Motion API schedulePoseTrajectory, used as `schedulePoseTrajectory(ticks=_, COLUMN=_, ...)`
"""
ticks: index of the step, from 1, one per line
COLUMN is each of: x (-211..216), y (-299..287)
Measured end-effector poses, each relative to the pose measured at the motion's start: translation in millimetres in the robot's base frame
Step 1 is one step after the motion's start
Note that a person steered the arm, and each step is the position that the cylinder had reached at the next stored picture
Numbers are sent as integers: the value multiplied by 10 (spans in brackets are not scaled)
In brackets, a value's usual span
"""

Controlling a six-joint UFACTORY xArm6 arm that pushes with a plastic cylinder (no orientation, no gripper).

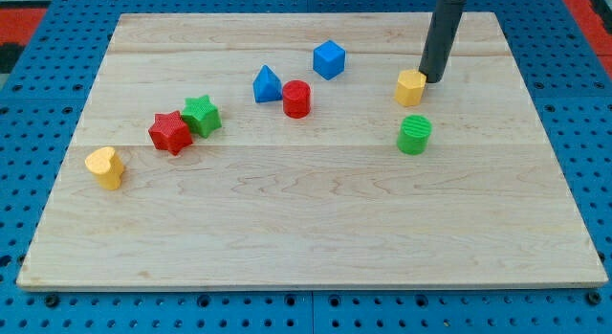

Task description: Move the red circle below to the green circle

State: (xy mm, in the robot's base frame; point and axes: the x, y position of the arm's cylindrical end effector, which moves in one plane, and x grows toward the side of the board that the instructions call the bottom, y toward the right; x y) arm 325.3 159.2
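The red circle (296, 99) stands upright near the board's middle, toward the view's top. The green circle (414, 134) stands to the view's right of it and a little lower. My tip (432, 79) is at the view's upper right, just right of the yellow hexagon (410, 87) and close to touching it. The tip is above the green circle and far to the right of the red circle.
A blue triangle (267, 84) sits just left of the red circle. A blue cube (328, 59) is above it. A green star (201, 115) and red star (170, 133) touch at the left. A yellow heart (105, 167) is near the wooden board's (306, 229) left edge.
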Motion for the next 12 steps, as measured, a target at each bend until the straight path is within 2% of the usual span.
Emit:
schedulePoseTrajectory(ticks=3, x=-133, y=-1183)
schedulePoseTrajectory(ticks=4, x=41, y=-1517)
schedulePoseTrajectory(ticks=6, x=313, y=-1774)
schedulePoseTrajectory(ticks=8, x=262, y=-1982)
schedulePoseTrajectory(ticks=11, x=1012, y=-1696)
schedulePoseTrajectory(ticks=12, x=1158, y=-2064)
